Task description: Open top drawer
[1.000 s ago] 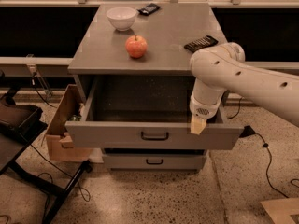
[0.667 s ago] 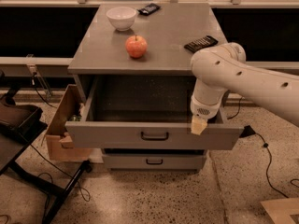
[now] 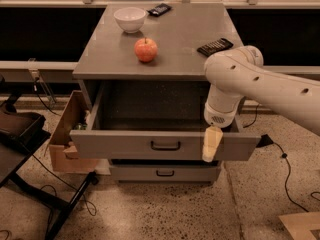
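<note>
Top drawer (image 3: 125, 145): pulled well out of the grey cabinet (image 3: 185, 34), with its wide flat front standing forward of the cabinet body and level. You see a small black bar handle (image 3: 165, 146) at the middle of the front, and a deep grey inside behind it, dark toward the back, with no contents to make out. Below it, a shorter drawer (image 3: 135, 173) sits closed, with a similar black handle. Gripper (image 3: 212, 144): a cream tip pointing down from the white arm (image 3: 260, 84), which comes in from the right. The tip hangs over the right part of the drawer front, to the right of the handle and apart from it. The gripper is open; you cannot tell whether it touches the front. On the cabinet top: an apple (image 3: 145, 49) near the middle, a white bowl (image 3: 130, 19) behind it, and a dark flat device (image 3: 215, 46) near the right edge, just above the arm. A cardboard box (image 3: 65, 134) stands on the floor against the cabinet's left side. Against a second ago: the drawer is out just as far, the apple and bowl sit where they were, and the arm holds nearly the same pose. The gripper tip seems to reach slightly lower down the drawer front.
</note>
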Controlling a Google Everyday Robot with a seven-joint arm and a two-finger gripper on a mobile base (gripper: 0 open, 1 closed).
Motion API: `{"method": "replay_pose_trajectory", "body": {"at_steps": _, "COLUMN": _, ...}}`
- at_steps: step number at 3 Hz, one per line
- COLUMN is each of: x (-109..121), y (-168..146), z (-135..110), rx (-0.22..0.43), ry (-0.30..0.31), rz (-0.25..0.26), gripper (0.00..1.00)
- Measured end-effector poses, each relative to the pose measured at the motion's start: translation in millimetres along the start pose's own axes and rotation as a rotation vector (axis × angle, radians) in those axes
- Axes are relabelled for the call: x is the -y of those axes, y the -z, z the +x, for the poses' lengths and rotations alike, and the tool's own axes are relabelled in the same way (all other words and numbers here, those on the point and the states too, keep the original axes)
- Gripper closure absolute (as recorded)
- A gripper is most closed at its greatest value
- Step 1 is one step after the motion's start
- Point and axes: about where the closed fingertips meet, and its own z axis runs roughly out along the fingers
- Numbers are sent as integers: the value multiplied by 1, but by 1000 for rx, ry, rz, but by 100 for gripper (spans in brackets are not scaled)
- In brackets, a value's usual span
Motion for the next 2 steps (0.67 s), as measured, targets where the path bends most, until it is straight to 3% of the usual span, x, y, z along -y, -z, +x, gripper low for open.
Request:
{"method": "replay_pose_trajectory", "body": {"at_steps": 1, "x": -3, "y": -7, "z": 2, "rx": -4, "ry": -4, "rz": -15, "gripper": 2}}
{"method": "replay_pose_trajectory", "body": {"at_steps": 2, "x": -25, "y": -42, "z": 13, "rx": -21, "ry": -34, "rz": -99, "gripper": 34}}
